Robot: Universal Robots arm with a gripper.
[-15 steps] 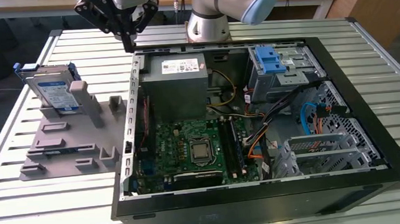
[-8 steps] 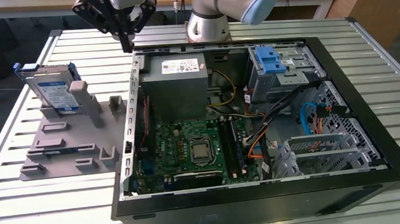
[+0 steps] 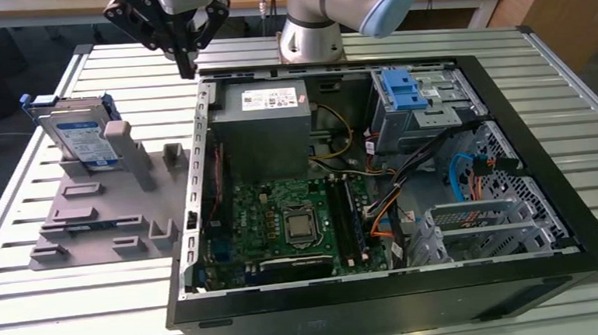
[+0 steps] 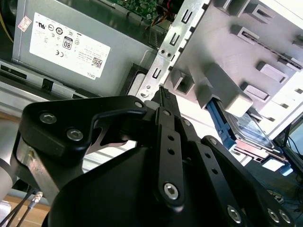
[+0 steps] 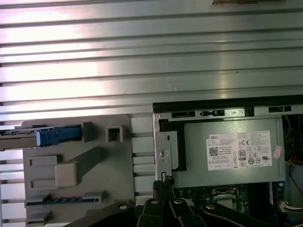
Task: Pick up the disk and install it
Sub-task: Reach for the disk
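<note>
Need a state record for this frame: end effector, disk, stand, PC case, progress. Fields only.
end effector: black end effector, shut, empty, hanging over the table by the case's far corner on the stand's side
disk: silver hard drive in a blue plastic carrier frame, standing on edge in the stand, at the exterior view's left
stand: grey plastic slotted stand, on the slatted metal table
case: open black computer case, green motherboard and grey power supply exposed
progress: disk not yet picked up

The disk (image 3: 77,138), silver with a white-and-blue label in a blue carrier, stands on edge in the grey stand (image 3: 100,222).
</note>
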